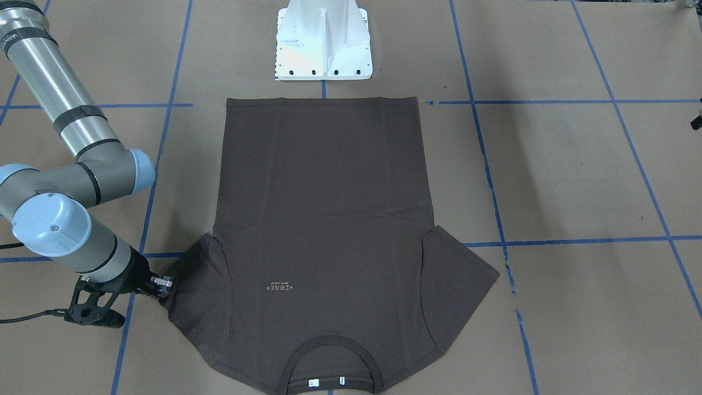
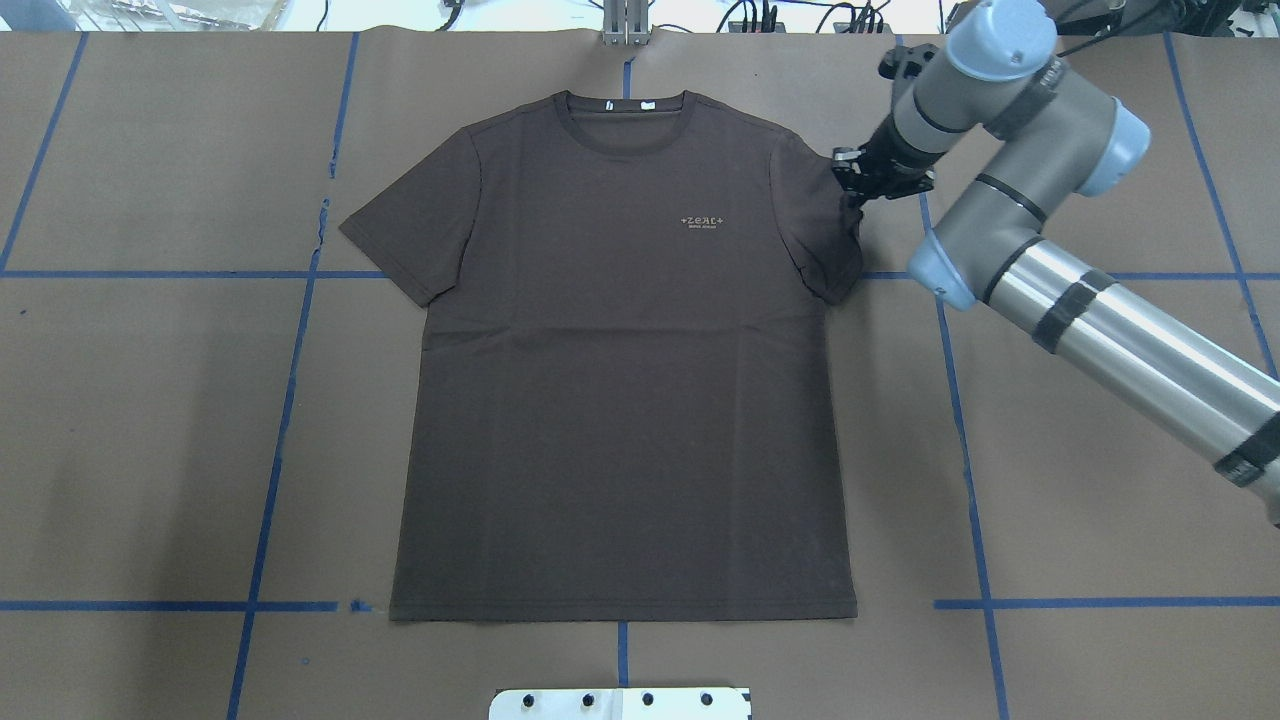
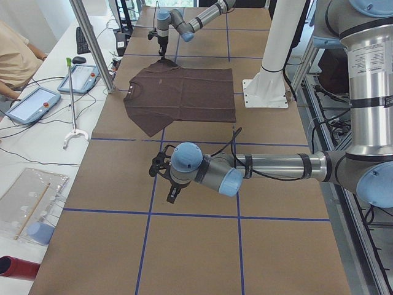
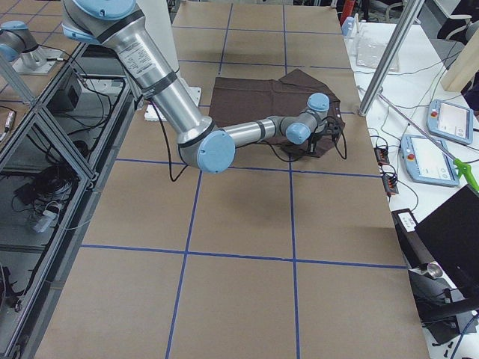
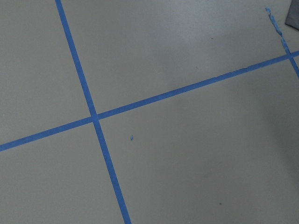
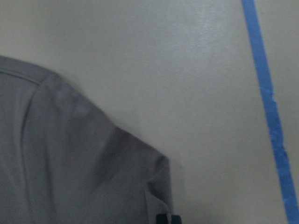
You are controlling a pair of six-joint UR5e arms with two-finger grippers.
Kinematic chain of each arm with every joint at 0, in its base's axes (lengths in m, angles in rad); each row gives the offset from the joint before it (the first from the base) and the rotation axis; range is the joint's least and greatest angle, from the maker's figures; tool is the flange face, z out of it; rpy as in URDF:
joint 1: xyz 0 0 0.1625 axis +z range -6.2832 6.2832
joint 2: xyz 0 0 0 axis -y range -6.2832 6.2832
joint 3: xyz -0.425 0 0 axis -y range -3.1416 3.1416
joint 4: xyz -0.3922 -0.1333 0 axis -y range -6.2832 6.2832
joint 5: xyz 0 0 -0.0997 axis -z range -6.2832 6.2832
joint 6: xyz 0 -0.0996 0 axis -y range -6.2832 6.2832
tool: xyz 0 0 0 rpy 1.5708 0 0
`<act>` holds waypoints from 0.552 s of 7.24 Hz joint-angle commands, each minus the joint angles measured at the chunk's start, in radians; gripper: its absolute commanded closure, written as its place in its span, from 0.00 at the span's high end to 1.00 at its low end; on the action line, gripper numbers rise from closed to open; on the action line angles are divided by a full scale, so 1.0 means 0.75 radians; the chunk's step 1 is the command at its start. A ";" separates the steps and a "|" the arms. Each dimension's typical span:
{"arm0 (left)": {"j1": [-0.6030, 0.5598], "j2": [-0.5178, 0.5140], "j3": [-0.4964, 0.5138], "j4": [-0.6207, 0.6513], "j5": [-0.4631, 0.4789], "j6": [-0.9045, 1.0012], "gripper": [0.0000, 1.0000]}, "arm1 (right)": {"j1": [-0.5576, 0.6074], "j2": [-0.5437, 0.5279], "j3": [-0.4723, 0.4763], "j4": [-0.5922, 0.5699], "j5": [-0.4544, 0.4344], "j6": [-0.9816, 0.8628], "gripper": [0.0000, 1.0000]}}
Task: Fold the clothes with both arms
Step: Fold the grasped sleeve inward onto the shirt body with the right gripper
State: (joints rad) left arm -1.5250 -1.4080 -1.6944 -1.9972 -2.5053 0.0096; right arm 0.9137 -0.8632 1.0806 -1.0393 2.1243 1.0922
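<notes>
One dark brown short-sleeved T-shirt, spread flat and front up on the brown paper-covered table, hem toward the single white metal pedestal base. Two short sleeves, two small white neck tags inside the ribbed round collar, one patch of pale chest lettering.

Two grey metal jointed arms with light-blue joint caps, each ending in one black two-finger gripper.

Right arm reaching in, right gripper down at the outer hem of the sleeve nearest it. Fingers pinched narrow on the cloth. In the right wrist view, sleeve corner drawn up in a ridge to the fingertips at the bottom edge. That sleeve bunched inward and narrower than the other one, the latter fully spread on the T-shirt's far side from this gripper. Collar near the right gripper, hem well apart from it.

Left arm stretched low over the table, left gripper well apart from the T-shirt, above bare paper. Seen only from the table's end, fingers wide open. Below it in the left wrist view, blue tape lines crossing on the paper.
</notes>
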 commanded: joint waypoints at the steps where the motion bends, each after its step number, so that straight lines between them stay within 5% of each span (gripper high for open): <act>1: 0.000 0.000 -0.005 -0.002 -0.036 -0.027 1.00 | -0.081 0.179 -0.035 -0.046 -0.034 0.138 0.00; 3: 0.000 -0.002 -0.013 -0.002 -0.045 -0.054 1.00 | -0.156 0.357 -0.233 -0.040 -0.161 0.192 0.00; 4: 0.002 -0.012 -0.015 -0.004 -0.061 -0.157 1.00 | -0.157 0.363 -0.240 -0.032 -0.161 0.192 0.11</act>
State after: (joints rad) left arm -1.5243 -1.4112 -1.7034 -1.9991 -2.5398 -0.0424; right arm 0.8105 -0.6282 0.9404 -1.0685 2.0267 1.2272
